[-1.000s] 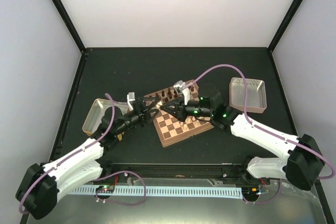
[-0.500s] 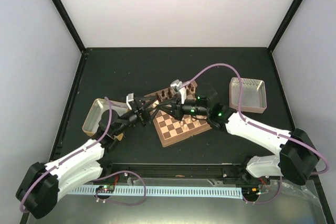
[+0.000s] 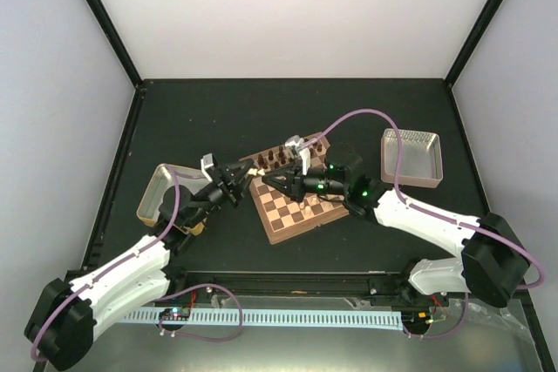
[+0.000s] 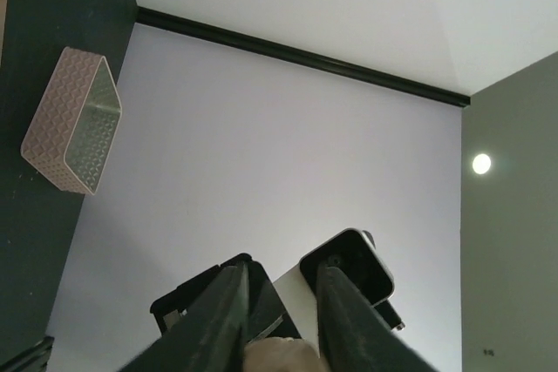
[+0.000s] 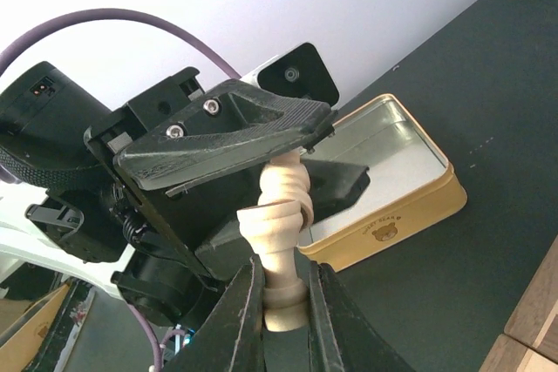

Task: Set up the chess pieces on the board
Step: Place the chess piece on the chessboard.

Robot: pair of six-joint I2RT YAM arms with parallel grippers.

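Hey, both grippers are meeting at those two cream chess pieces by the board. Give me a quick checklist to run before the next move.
1. Right gripper shut on one chess piece at its stem: ok.
2. Left gripper straddling a second piece, base to base with the first: ok.
3. Left grip firm enough for the right to let go: cannot tell.
4. Piece in line with the right fingers, not skewed: ok.
5. Free square on the board for each piece: ok.
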